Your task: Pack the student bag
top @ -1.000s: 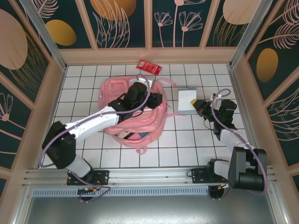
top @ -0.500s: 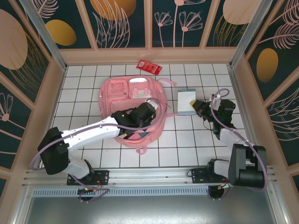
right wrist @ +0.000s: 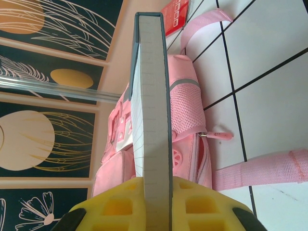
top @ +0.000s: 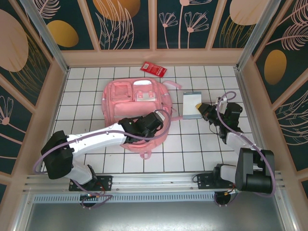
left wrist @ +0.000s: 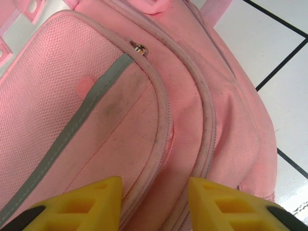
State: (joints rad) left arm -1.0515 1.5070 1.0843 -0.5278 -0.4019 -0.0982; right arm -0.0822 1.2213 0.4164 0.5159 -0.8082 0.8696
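The student bag (top: pixel 134 101) is spread under the parted left end effector (left wrist: pixel 153 192), perhaps touched; a book (right wrist: pixel 153 96) is clamped by the right end effector (right wrist: pixel 156 188).

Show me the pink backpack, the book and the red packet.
pink backpack (top: pixel 118 101): top view, upper front pocket.
book (top: pixel 191 104): top view, middle of its cover.
red packet (top: pixel 153 69): top view, its centre.

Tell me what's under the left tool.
The student bag lies under the left tool, front pocket and grey stripe up. Fabric covers its inside, so contents cannot be seen.
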